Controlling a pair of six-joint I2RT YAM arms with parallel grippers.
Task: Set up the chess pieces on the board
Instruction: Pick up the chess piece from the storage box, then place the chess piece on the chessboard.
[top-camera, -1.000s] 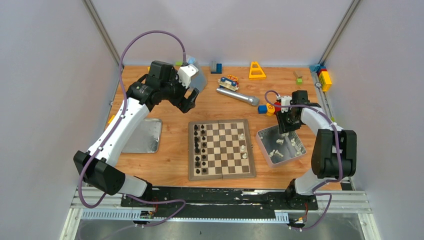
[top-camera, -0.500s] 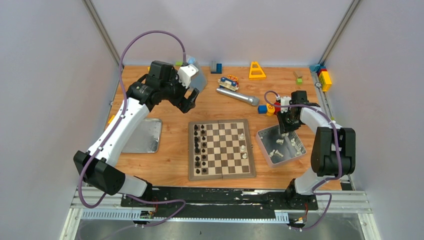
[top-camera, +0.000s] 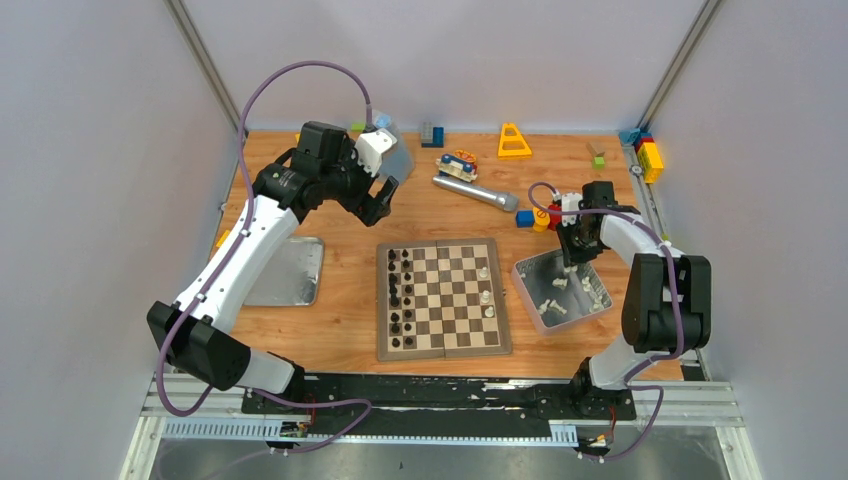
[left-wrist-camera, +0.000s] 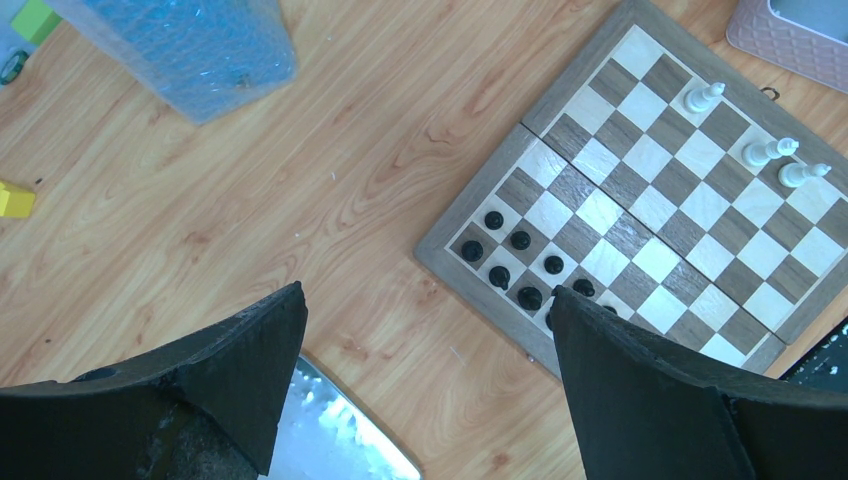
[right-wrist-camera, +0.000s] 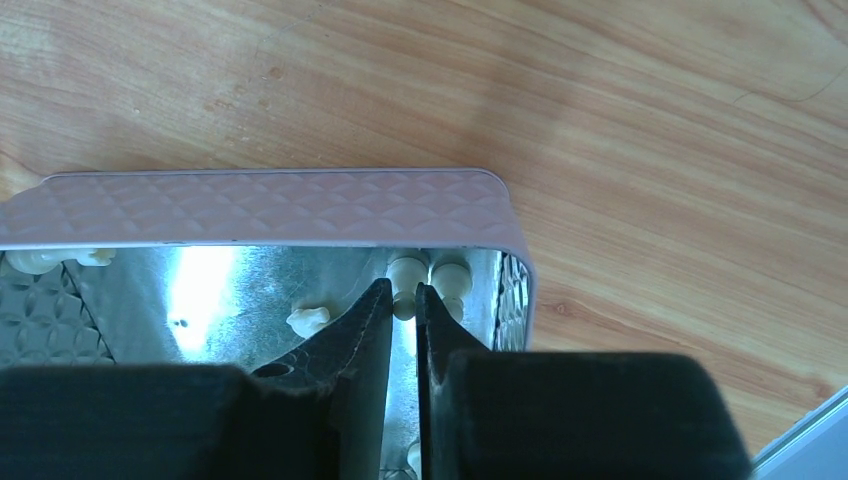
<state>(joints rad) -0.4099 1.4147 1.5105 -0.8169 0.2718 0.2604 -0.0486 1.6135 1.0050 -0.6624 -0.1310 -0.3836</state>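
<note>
The board (top-camera: 443, 349) lies at the table's middle, with three white chess pieces (top-camera: 486, 296) along its right side and black ones (top-camera: 398, 295) in its left columns. More white chess pieces (top-camera: 552, 306) lie in the metal tin (top-camera: 527, 285) right of the board. My right gripper (top-camera: 572, 262) reaches down into the tin's far corner. In the right wrist view its jaws (right-wrist-camera: 402, 290) are shut on one white piece (right-wrist-camera: 405, 270), with another piece (right-wrist-camera: 450, 276) right beside it. My left gripper (left-wrist-camera: 425, 292) hangs open and empty above the table, left of the board (left-wrist-camera: 640, 190).
A flat metal lid (top-camera: 290, 270) lies left of the board. Along the back sit a silver microphone (top-camera: 475, 190), a yellow triangle (top-camera: 514, 140), coloured blocks (top-camera: 648, 155) and a bubble-wrap bag (left-wrist-camera: 180, 50). Grey walls enclose the table.
The right gripper's jaws have narrowed onto a white piece in the tin. The left arm has not moved.
</note>
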